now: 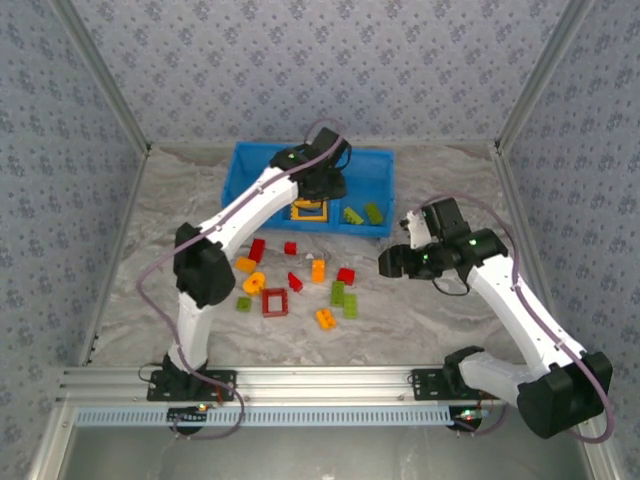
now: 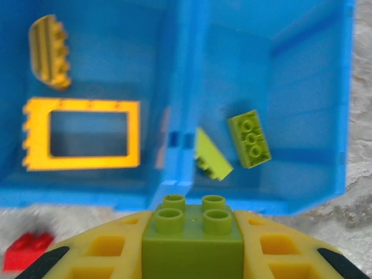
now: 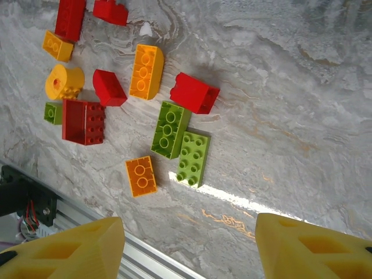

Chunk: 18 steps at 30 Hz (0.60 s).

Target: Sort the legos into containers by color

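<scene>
Legos: twelve lie loose on the grey marbled table (image 3: 302, 104), counted in the right wrist view.

Five are red:
- a long red brick (image 3: 70, 17)
- a notched red piece (image 3: 110, 11)
- a red wedge (image 3: 109, 87)
- a red block (image 3: 195, 92)
- an open red frame with studs

Four are orange-yellow:
- a small square brick (image 3: 57, 45)
- a round piece (image 3: 64, 81)
- a long round-ended brick (image 3: 146, 71)
- an orange six-stud brick (image 3: 140, 175)

Three are green:
- a small green brick (image 3: 53, 112)
- a darker eight-stud brick (image 3: 170, 129)
- a paler eight-stud brick (image 3: 193, 158), lying against the darker one

All are glossy moulded plastic with round studs.

The blue bin (image 2: 180, 70) is smooth plastic with straight dividing walls. Its middle compartment holds two yellow pieces: an open rectangular yellow frame (image 2: 81, 133) lying flat and a curved yellow brick (image 2: 49, 52). Its right compartment holds two green pieces, well apart from the yellow ones: an eight-stud green brick (image 2: 250, 138) and a green wedge (image 2: 210, 156) beside the divider.

The left gripper (image 2: 192, 232) is clamped on a green four-stud brick (image 2: 192, 247), studs up. It is held over the bin's near wall, in line with the divider.

The right gripper (image 3: 187, 232) has its yellow fingers (image 3: 64, 253) spread wide with nothing between them. It hangs above the table, to the right of the loose bricks.
</scene>
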{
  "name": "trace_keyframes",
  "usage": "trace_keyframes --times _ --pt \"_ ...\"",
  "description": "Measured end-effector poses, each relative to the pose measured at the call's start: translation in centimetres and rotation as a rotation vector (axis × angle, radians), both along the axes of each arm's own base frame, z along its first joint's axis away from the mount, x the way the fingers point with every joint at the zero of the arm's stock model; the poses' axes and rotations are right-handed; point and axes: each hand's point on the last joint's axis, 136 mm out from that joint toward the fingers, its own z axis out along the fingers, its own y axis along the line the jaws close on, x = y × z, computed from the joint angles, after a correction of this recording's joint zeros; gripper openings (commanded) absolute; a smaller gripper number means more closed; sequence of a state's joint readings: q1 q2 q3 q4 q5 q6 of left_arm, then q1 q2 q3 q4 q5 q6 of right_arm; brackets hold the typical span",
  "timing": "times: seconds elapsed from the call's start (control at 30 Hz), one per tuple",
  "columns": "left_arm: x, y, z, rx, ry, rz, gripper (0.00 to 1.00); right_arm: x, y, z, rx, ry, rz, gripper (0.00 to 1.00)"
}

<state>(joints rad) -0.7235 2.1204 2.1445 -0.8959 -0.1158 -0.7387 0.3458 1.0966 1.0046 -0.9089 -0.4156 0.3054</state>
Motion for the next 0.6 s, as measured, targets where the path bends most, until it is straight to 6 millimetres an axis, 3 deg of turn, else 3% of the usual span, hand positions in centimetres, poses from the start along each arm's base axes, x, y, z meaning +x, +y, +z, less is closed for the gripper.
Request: trace_keyframes --times 0.13,0.3,0.6 --pt "2.5 -3.6 -0.1 -0.007 -0.074 -0.079 0.29 -0.1 -0.4 -0.1 0.001 -0.001 -0.013 0.64" --pt "4.8 -7.0 -2.3 0.000 -0.126 -0.143 0.29 -0.3 -0.5 0.6 0.009 -0.024 -0.014 0.64" --pt "5.6 -8.1 -8.5 0.099 -0.103 -0.180 0.29 -1.2 -1.1 1.3 0.014 -0.036 -0.028 0.64"
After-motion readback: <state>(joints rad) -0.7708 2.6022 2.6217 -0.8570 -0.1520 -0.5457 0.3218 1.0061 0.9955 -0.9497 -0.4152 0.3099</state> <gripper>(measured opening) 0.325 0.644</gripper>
